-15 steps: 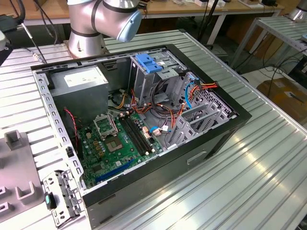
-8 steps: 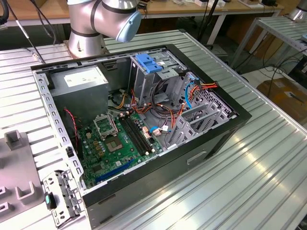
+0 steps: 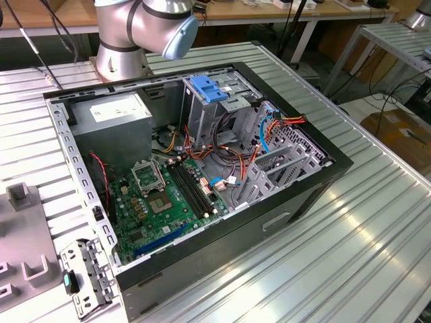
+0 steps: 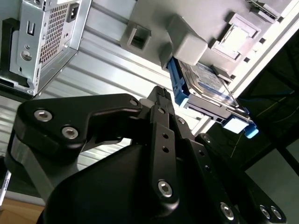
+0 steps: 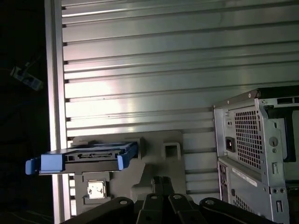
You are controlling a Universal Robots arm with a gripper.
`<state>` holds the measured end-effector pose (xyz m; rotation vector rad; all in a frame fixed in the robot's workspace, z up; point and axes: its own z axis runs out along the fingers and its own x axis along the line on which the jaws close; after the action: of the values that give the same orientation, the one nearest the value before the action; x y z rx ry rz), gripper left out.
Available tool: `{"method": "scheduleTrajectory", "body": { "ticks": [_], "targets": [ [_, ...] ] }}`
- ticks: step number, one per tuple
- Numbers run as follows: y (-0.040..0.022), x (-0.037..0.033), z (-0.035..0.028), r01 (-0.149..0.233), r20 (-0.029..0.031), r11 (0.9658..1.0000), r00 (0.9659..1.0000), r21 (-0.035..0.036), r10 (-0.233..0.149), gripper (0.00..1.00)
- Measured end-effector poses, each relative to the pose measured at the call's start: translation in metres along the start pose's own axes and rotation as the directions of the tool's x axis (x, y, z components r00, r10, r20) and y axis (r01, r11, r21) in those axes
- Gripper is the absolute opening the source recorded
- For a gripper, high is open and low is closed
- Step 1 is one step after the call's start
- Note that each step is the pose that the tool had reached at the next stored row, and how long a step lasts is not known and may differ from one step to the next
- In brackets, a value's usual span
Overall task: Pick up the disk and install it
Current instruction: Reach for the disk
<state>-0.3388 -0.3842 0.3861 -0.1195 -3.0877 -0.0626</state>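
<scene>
Disk (image 5: pixel 91 157): dark body, blue side rails, perched on a grey holder (image 5: pixel 156 140); gripper (image 5: pixel 161 180) apart from it, jaws pinched together, empty.

The work surface is a ribbed aluminium table (image 3: pixel 350 229); light reflects from its slats in pale bands. A second slatted table (image 3: pixel 397 40) stands at the exterior view's right. Wooden desks (image 3: pixel 269 12) on white legs line the back. Cables (image 3: pixel 387 94) and brown cardboard (image 3: pixel 404 131) lie on the pale floor (image 3: pixel 353 104).
</scene>
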Motion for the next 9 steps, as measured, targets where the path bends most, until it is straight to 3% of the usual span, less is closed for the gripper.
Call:
{"method": "scheduleTrajectory", "body": {
  "ticks": [9],
  "targets": [
    [0.0058, 0.0455, 0.0041, 0.0, 0.0033, 1.0, 1.0, -0.0002, 0.0, 0.11]
  ]
}}
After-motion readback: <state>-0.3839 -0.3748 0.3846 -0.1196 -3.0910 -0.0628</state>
